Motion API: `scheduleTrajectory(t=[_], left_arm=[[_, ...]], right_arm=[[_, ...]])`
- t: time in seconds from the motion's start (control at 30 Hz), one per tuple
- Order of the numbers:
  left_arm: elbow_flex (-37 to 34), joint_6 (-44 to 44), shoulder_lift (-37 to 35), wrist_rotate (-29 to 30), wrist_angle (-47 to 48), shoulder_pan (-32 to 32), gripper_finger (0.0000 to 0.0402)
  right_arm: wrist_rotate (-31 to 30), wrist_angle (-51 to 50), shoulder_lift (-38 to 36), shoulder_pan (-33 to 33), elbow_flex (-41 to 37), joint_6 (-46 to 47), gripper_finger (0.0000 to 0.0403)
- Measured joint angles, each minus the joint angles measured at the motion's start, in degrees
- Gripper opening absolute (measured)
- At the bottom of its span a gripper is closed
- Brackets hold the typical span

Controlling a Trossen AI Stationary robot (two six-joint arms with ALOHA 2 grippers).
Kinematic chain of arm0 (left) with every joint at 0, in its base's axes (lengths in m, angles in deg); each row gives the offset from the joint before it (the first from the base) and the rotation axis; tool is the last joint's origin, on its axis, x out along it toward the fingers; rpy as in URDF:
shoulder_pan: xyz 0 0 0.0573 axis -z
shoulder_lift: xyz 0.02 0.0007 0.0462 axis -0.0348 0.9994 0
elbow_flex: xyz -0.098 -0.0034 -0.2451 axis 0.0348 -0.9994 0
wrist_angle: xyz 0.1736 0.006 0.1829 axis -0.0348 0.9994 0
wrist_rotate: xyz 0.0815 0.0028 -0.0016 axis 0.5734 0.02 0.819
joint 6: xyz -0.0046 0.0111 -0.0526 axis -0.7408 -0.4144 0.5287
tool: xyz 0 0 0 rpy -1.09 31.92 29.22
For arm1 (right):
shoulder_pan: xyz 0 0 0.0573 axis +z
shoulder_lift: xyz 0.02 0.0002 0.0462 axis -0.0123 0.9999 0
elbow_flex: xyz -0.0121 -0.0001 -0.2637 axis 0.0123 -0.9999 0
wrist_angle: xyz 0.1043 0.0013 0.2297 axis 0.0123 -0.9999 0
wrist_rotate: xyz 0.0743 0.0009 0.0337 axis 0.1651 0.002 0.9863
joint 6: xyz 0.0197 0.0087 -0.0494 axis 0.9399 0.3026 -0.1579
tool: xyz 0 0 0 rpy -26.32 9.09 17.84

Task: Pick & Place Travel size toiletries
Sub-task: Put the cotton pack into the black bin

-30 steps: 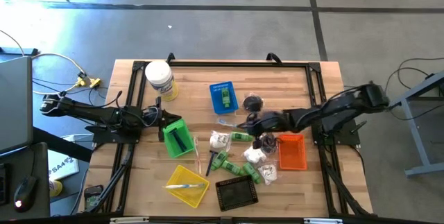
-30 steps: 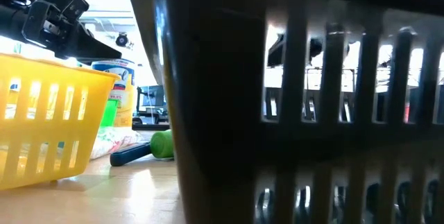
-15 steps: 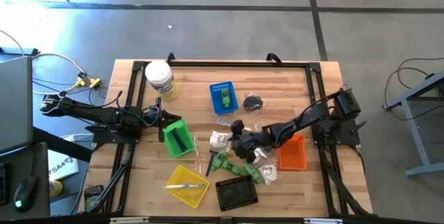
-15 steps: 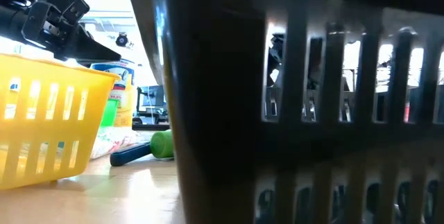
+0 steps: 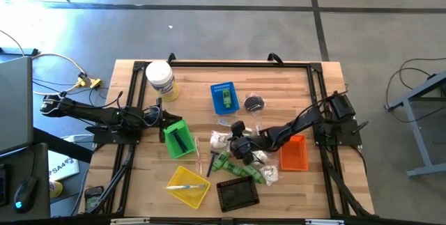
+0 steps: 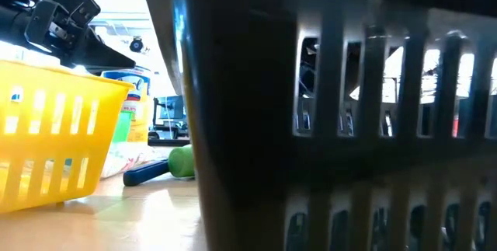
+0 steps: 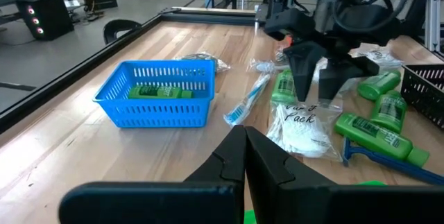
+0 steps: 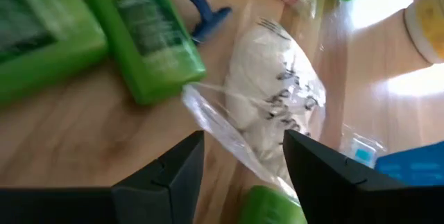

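Observation:
The toiletries lie mid-table: a white packet in clear wrap point(image 5: 221, 140) point(image 8: 274, 106), green bottles point(image 5: 224, 161) point(image 8: 139, 37), a blue razor point(image 8: 198, 2) and a blue toothbrush point(image 7: 250, 102). My right gripper point(image 5: 237, 141) point(image 7: 316, 93) is open and slants down just over the packet's end; in the right wrist view its fingers point(image 8: 173, 175) stand either side of the wrap's edge. My left gripper point(image 7: 244, 154) is shut and waits by the green basket point(image 5: 178, 139).
A blue basket point(image 5: 224, 97) holds one green bottle. An orange basket point(image 5: 293, 152), a black basket point(image 5: 237, 194) and a yellow basket point(image 5: 187, 185) ring the pile. A white jar point(image 5: 159, 79) stands far left, and a small black piece point(image 5: 254, 102) lies beside the blue basket.
My right gripper has swung toward the table's left and near edges and come down, from beside the orange basket to just over the white packet. The toiletries have stayed where they lay.

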Motion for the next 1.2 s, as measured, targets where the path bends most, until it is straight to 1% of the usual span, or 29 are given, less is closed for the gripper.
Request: scheduleTrajectory(t=[0.3,0.43,0.53,0.67,0.7,0.77,0.93,1.07,1.2], left_arm=[[-0.01,-0.02,0.00,0.00,0.00,0.00,0.0000],[-0.01,-0.02,0.00,0.00,0.00,0.00,0.0000],[0.00,-0.02,0.00,0.00,0.02,0.00,0.0000],[0.00,-0.02,0.00,0.00,0.02,0.00,0.0000],[0.00,-0.02,0.00,0.00,0.02,0.00,0.0000],[0.00,-0.02,0.00,0.00,0.04,0.00,0.0000],[0.00,-0.01,0.00,0.00,0.46,0.00,0.0000],[0.00,0.00,0.00,-0.08,0.67,0.00,0.0000],[0.00,1.19,-0.02,-0.13,1.57,0.00,0.0000]], right_arm=[[6.55,0.89,0.00,-2.68,0.00,0.95,0.0150],[7.77,1.49,0.00,-2.70,0.00,0.44,0.0125],[7.61,2.02,0.00,-2.64,0.00,0.24,0.0091],[6.76,3.02,0.00,-2.59,0.00,-1.21,0.0023],[6.73,3.06,0.00,-2.50,0.00,-1.72,0.0012],[6.10,3.62,0.00,-2.49,0.00,-2.36,0.0006],[1.53,3.79,-1.76,-1.59,-0.02,-2.73,0.0003],[2.58,4.20,-6.91,-0.18,0.00,-2.87,0.0002],[4.03,2.24,-15.00,0.57,0.00,-2.34,0.0002]])
